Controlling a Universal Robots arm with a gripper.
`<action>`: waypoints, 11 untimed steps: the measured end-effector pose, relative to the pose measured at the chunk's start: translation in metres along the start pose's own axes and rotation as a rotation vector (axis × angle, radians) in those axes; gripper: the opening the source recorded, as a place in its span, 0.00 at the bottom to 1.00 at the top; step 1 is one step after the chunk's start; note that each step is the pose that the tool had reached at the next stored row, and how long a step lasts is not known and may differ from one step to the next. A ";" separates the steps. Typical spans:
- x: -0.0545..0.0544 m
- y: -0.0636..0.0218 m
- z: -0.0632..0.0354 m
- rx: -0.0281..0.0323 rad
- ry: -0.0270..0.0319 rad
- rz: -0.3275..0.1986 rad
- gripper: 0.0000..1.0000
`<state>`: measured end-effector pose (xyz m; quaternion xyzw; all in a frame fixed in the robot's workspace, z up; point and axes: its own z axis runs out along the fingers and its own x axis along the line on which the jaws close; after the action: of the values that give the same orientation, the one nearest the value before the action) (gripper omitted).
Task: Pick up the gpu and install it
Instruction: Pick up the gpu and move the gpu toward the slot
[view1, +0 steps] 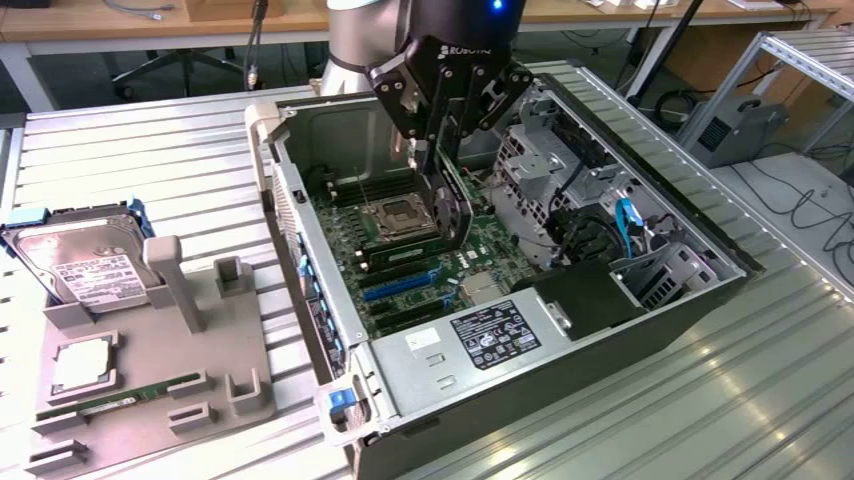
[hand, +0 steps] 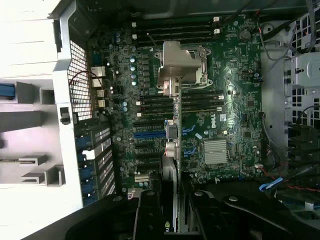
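One gpu is being held on edge inside the open computer case, its dark board hanging downward over the green motherboard. It is being clamped by the gripper, whose fingers are pressed narrowly against the card's two flat faces. On the gripper's black body, white lettering is being shown that reads "ROBOTIQ". Whether the card's lower edge is touching the motherboard cannot be told.

In the wrist view the gpu is being seen edge-on as a thin strip running out from between the black fingers of the gripper. It is passing beside the end of a blue slot and reaching toward the metal processor socket. On the motherboard, just beside the card, the white word "DELL" is being displayed.

Deeper in the case, at the end nearest the exterior camera, a black label with white print is being carried on a metal box; its words are too small to read.

Outside the case, toward the exterior view's left, a silver hard drive with a white, unreadable label is being propped on a gray fixture. A green RAM stick is also being held there.
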<state>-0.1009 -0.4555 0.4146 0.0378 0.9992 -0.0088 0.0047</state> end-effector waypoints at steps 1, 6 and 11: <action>-0.001 0.0001 0.0003 0.0001 0.0000 0.000 0.26; -0.005 0.0005 0.0022 0.0010 -0.0001 0.000 0.26; -0.010 0.0012 0.0047 0.0027 -0.0001 0.000 0.26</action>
<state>-0.0907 -0.4551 0.4099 0.0378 0.9992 -0.0101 0.0047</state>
